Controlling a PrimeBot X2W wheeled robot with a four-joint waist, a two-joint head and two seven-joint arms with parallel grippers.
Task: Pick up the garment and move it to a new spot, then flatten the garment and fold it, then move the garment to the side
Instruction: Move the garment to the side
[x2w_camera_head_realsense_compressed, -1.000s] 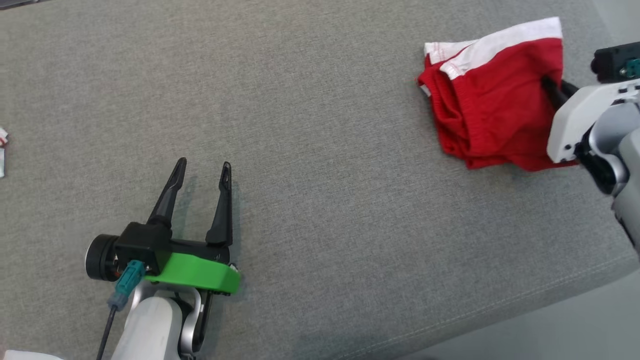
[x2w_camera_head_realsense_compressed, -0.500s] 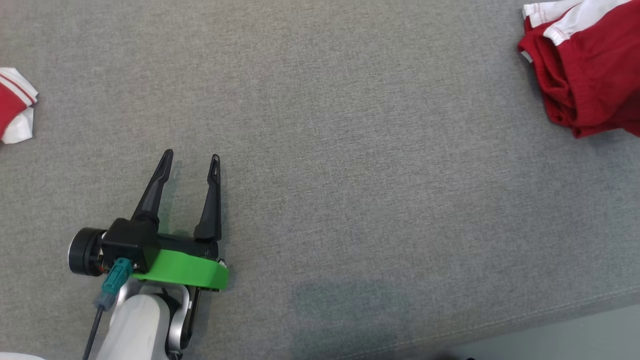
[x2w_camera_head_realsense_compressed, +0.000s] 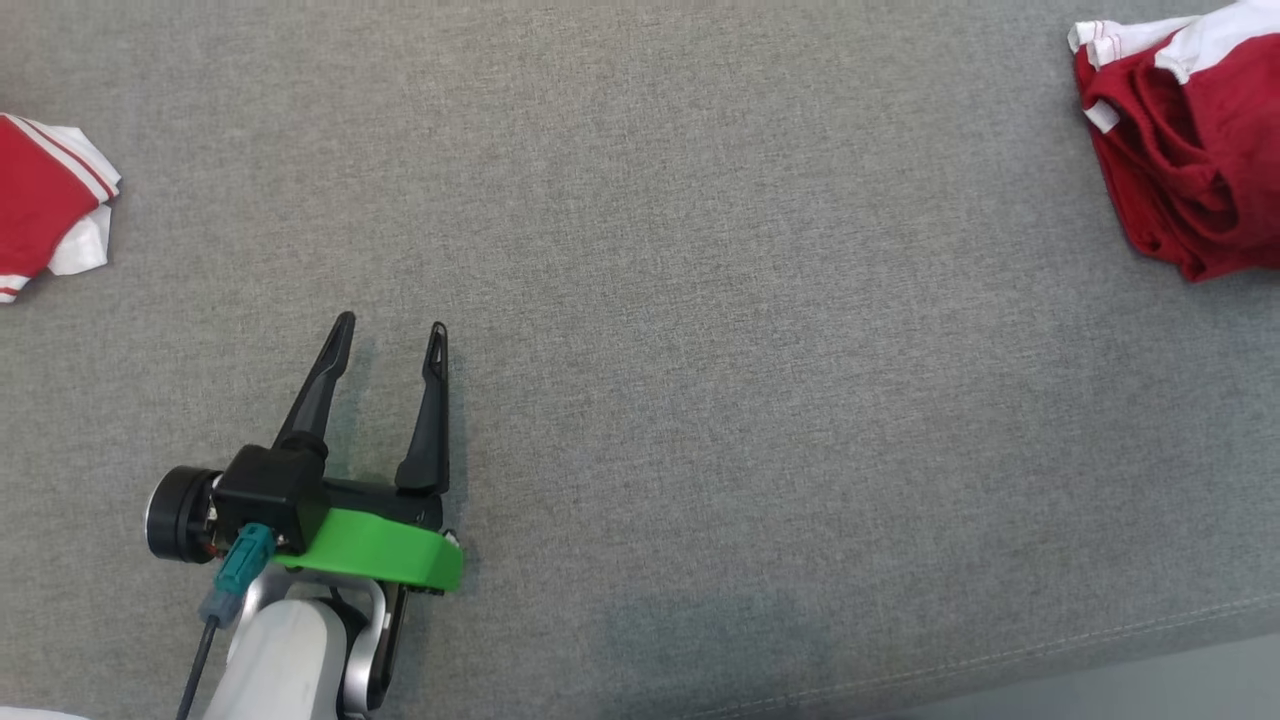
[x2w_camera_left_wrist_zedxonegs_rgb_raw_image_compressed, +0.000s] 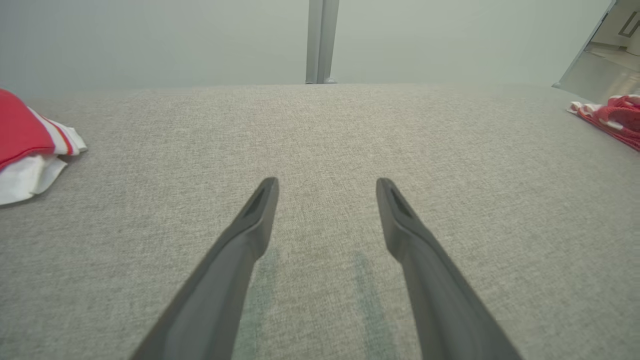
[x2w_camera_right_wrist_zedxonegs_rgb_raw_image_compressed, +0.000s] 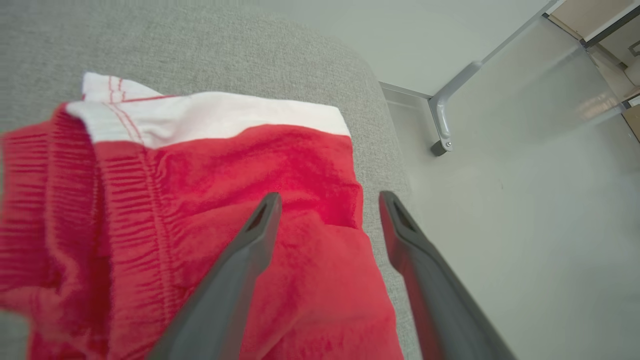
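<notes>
The garment (x2w_camera_head_realsense_compressed: 1190, 150), red with a white band, lies folded in a loose bundle at the grey surface's far right; the head view's right edge cuts it off. In the right wrist view the garment (x2w_camera_right_wrist_zedxonegs_rgb_raw_image_compressed: 200, 210) sits close under my right gripper (x2w_camera_right_wrist_zedxonegs_rgb_raw_image_compressed: 330, 197), which is open, its fingers spread over the cloth's right edge and holding nothing. My left gripper (x2w_camera_head_realsense_compressed: 390, 325) rests open and empty low over bare grey fabric at the lower left, far from the garment. The left wrist view has the left gripper (x2w_camera_left_wrist_zedxonegs_rgb_raw_image_compressed: 327, 182) open too, and the garment (x2w_camera_left_wrist_zedxonegs_rgb_raw_image_compressed: 612, 112) small at the far right.
Another red and white cloth (x2w_camera_head_realsense_compressed: 45, 215) lies at the left edge, and that cloth (x2w_camera_left_wrist_zedxonegs_rgb_raw_image_compressed: 30, 145) also appears in the left wrist view. The grey upholstered surface (x2w_camera_head_realsense_compressed: 700, 300) ends at a seam along the bottom right. Beyond its right end are pale floor and a metal leg (x2w_camera_right_wrist_zedxonegs_rgb_raw_image_compressed: 442, 120).
My right gripper has opened and let go of the garment's edge. The head camera has turned left, so the garment slid right and the other cloth came into view. The left arm moved slightly.
</notes>
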